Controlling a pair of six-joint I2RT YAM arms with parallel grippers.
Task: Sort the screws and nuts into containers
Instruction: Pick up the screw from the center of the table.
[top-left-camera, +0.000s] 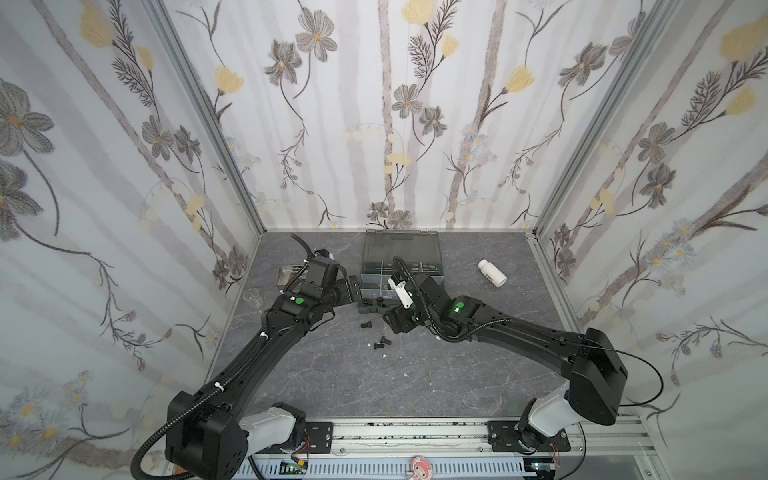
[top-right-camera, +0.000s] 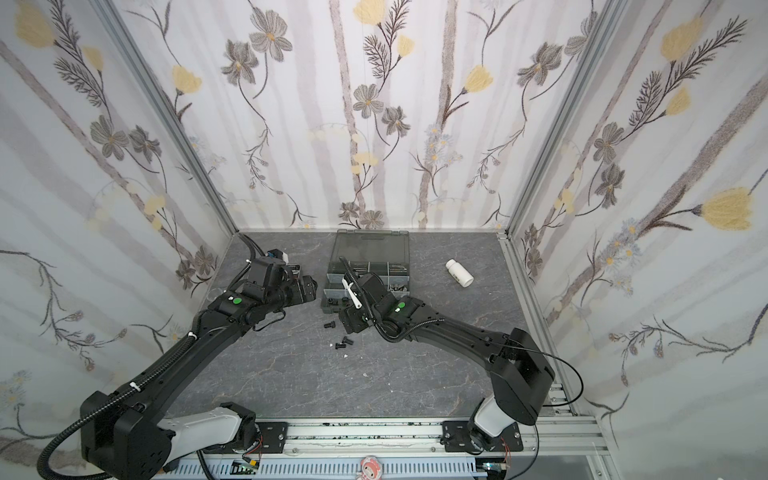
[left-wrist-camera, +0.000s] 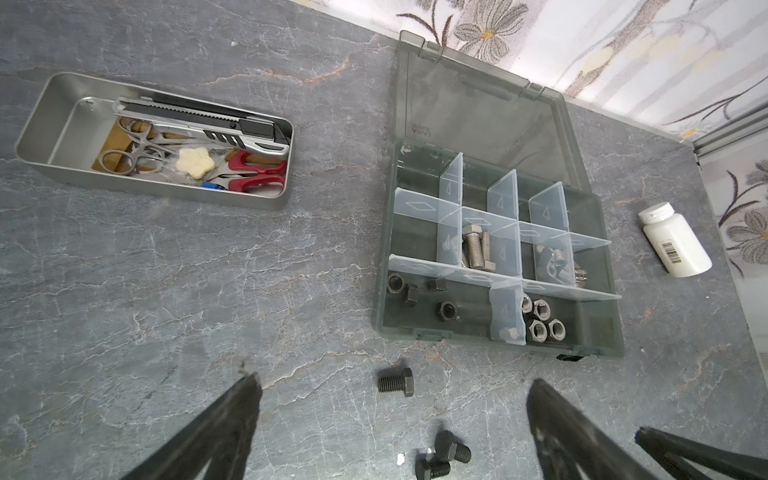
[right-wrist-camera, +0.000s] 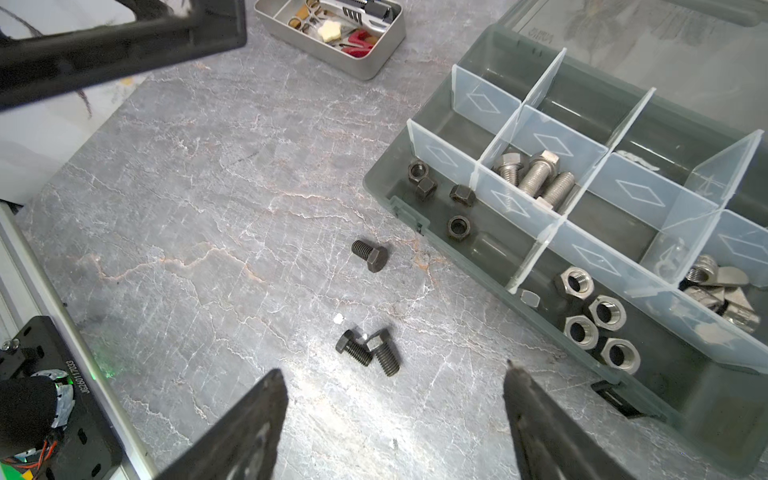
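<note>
Your right gripper (right-wrist-camera: 394, 372) is hovering, jaws apart and empty, above two adjacent black hex bolts (right-wrist-camera: 384, 353); be straddling one shank only.

The table (left-wrist-camera: 166, 291) is grey stone-look, veined white with a few rusty orange streaks. The walls (top-left-camera: 332, 124) are white with pale grey stripes, grey flowers and soft yellow blooms. The box (left-wrist-camera: 590, 328) is smoky dark grey; its dividers (left-wrist-camera: 419, 205) are milky and see-through, each with a thin diamond outline. The loose bolts (right-wrist-camera: 371, 255) on the table are black. The box holds black nuts (right-wrist-camera: 459, 226), shiny silver nuts (right-wrist-camera: 606, 311), silver bolts (right-wrist-camera: 536, 176) and silver wing nuts (right-wrist-camera: 715, 286). The tray (left-wrist-camera: 37, 124) is dull silver; its scissors (left-wrist-camera: 259, 183) have red handles, the knife (left-wrist-camera: 203, 122) is silver and black, the star (left-wrist-camera: 195, 162) cream. The bottle (left-wrist-camera: 675, 241) is white with a black barcode. The arms (top-left-camera: 249, 353) are black with green dots.
</note>
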